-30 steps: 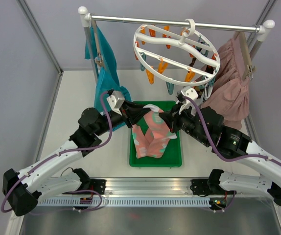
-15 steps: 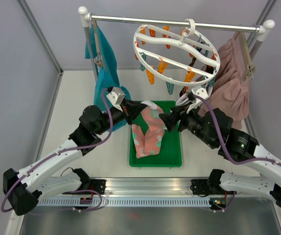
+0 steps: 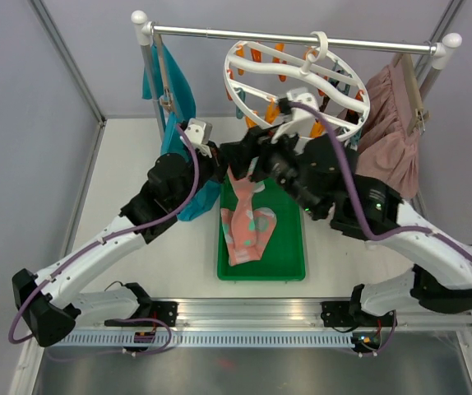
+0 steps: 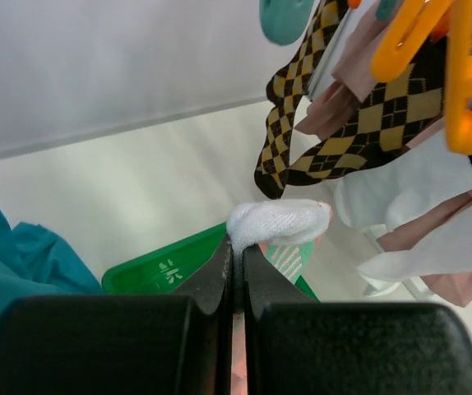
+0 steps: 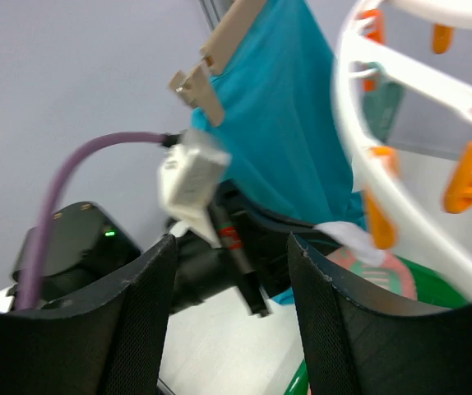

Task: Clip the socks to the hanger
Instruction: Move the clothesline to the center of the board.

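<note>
Between the left gripper's (image 4: 238, 251) closed jaws sits the pink sock (image 4: 279, 220), pinched by its white end so the rest hangs free over the tray's (image 3: 295, 262) far-left part. Right gripper (image 5: 232, 245) stands wide beside the hanger's (image 3: 233, 59) near rim, probably to press a clip (image 5: 377, 220) open.

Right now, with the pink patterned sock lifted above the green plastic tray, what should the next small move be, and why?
Probably bring the open right gripper onto a free orange plastic clip of the round white drying ring to press it open: the left gripper is shut on the pink sock and holds it up near the clips.
</note>
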`<action>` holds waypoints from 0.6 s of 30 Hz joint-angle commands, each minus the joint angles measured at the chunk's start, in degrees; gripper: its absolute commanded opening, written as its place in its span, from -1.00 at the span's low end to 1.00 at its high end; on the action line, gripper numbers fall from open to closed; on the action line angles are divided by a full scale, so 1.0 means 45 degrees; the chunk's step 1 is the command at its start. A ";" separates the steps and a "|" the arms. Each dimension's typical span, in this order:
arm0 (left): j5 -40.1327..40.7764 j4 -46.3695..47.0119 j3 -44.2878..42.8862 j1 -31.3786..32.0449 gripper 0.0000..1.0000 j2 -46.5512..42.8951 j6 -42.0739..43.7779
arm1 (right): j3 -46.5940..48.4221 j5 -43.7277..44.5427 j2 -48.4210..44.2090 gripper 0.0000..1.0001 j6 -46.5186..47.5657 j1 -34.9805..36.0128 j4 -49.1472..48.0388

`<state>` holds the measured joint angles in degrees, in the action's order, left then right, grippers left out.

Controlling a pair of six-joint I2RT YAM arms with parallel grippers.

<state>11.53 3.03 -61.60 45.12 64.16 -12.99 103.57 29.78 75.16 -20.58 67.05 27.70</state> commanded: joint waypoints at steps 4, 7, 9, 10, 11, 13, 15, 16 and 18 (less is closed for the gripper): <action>0.0895 -0.0926 -0.0627 0.0012 -0.95 0.0195 -0.0549 | 0.4419 0.5700 0.2886 0.32 0.2305 0.2716 0.1500; 0.0953 -0.1023 -0.0607 0.0012 -0.95 0.0195 -0.0608 | 0.4971 0.7027 0.3551 0.31 0.3784 0.2738 0.0258; 0.0992 -0.1082 -0.0549 0.0012 -0.95 0.0176 -0.0706 | 0.5323 0.7985 0.4059 0.28 0.4976 0.2738 -0.0566; 0.1031 -0.1141 -0.0529 0.0012 -0.95 0.0118 -0.0745 | 0.5692 0.9171 0.4293 0.28 0.6511 0.2738 -0.1673; 0.1032 -0.1199 -0.0529 0.0012 -0.95 0.0078 -0.0765 | 0.5928 0.9705 0.4836 0.30 0.7222 0.2699 -0.2244; 0.1012 -0.1297 -0.0490 0.0012 -0.95 -0.0077 -0.0862 | 0.7422 0.9692 0.5483 0.32 0.7504 0.2251 -0.1846; 0.0915 -0.1317 -0.0432 0.0012 -0.95 -0.0156 -0.0862 | 0.8620 0.9086 0.6421 0.31 0.7250 0.1512 -0.0656; 0.0895 -0.1433 -0.0451 0.0012 -0.95 -0.0214 -0.0862 | 0.9437 0.9008 0.6656 0.31 0.7191 0.1352 -0.0475; 0.0837 -0.1512 -0.0431 0.0012 -0.95 -0.0234 -0.0843 | 0.9446 0.8444 0.6815 0.34 0.7074 0.0903 -0.0240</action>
<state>14.98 -3.49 -62.11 45.10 64.99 -15.11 142.17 66.89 104.53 7.84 74.02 24.38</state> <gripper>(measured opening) 0.042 0.664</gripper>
